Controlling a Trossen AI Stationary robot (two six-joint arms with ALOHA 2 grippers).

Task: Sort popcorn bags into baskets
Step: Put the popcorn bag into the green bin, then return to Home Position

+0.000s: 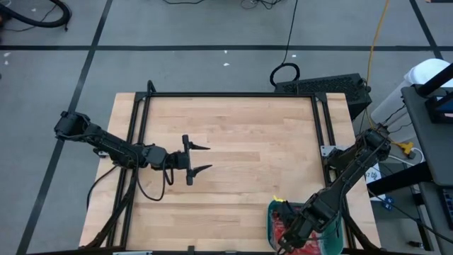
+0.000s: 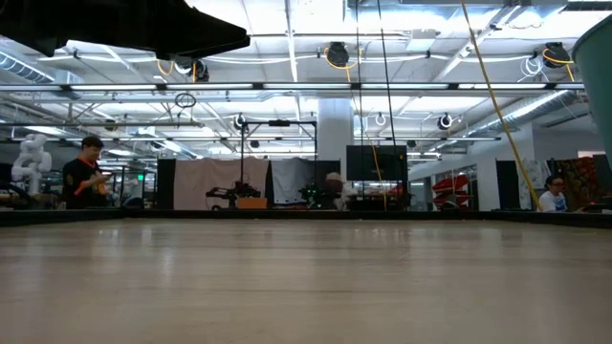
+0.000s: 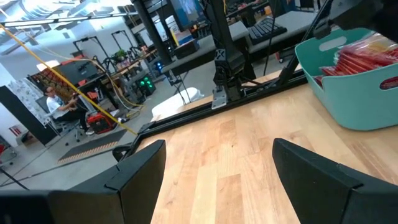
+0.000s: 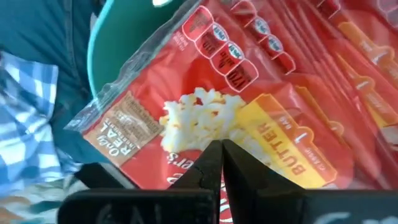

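1. The right gripper (image 4: 221, 163) has its jaws closed just above a red butter popcorn bag (image 4: 205, 118) inside the teal basket (image 1: 273, 221), at the table's (image 1: 233, 134) near right corner.
2. The left gripper (image 1: 201, 159) hovers wide open and empty over the table's middle.

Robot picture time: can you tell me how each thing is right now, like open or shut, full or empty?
left gripper: open, holding nothing, over the middle of the table.
right gripper: shut, down in the basket just above a popcorn bag.
basket: upright at the table's edge, holding red packets.
popcorn bags: lying piled in the basket.
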